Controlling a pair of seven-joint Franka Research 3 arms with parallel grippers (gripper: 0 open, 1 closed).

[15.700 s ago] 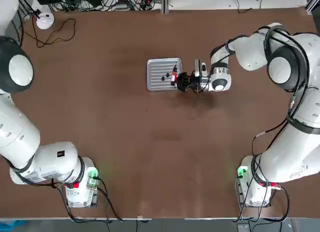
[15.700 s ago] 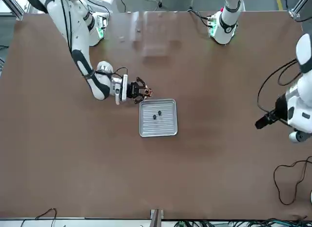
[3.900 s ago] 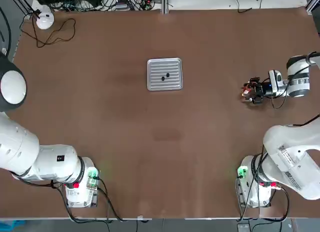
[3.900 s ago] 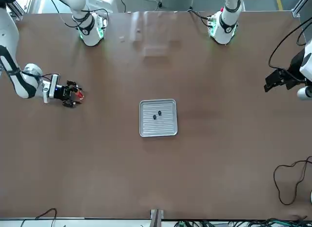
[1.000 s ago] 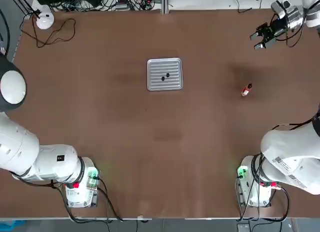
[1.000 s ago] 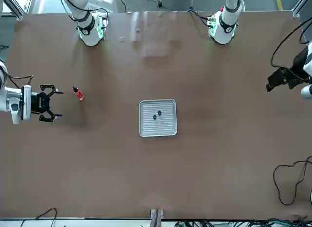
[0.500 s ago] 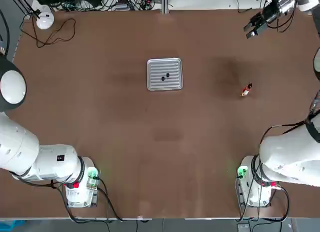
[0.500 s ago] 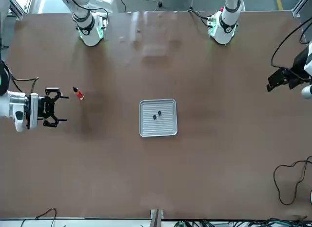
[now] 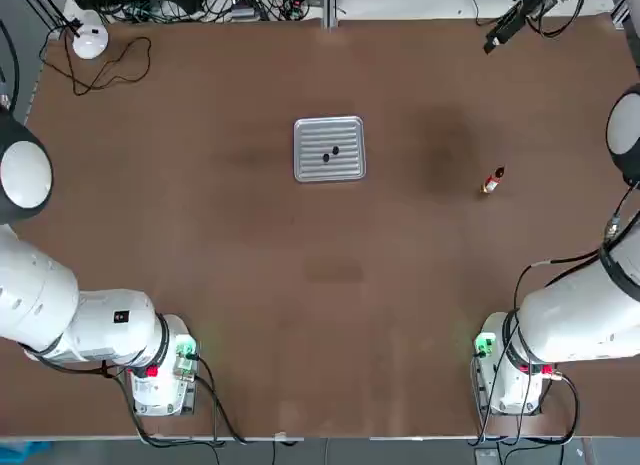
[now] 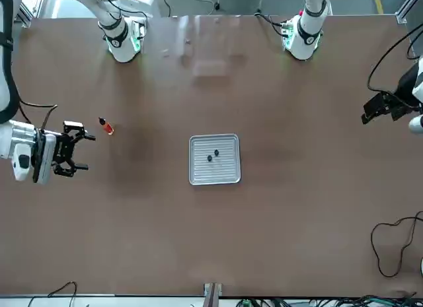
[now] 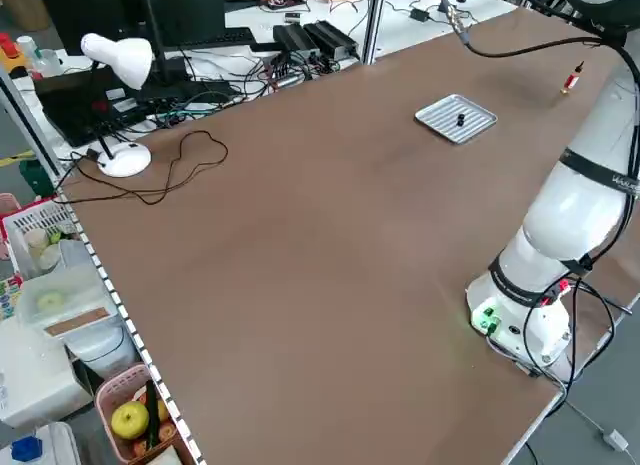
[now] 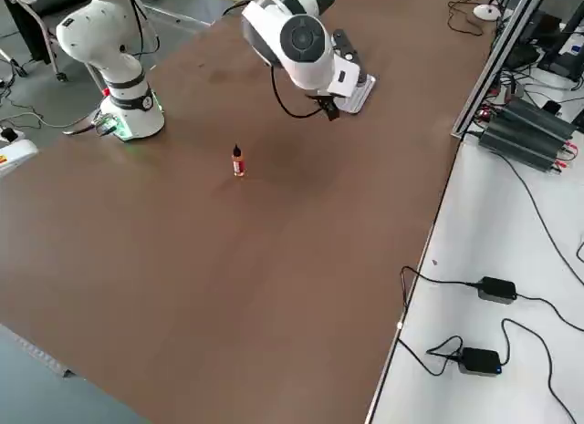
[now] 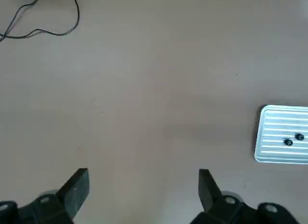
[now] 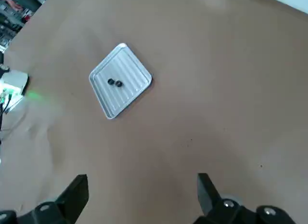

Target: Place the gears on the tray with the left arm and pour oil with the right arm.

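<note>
1. You only get the right gripper [image 10: 74, 149] whole in the front view; the top view crops it at the far right corner. Fingers apart, empty.
2. Left gripper [image 13: 142, 195]: fingers spread, nothing between them; it sits high off the robot's left side.
3. Gears [image 9: 329, 154] are tiny dark specks on the tray [image 9: 329, 149], mid-table.
4. Oil [image 9: 492, 180] stands upright, alone, well apart from the tray, toward the right edge.
5. Wide bare table [image 9: 330, 285] around both.
</note>
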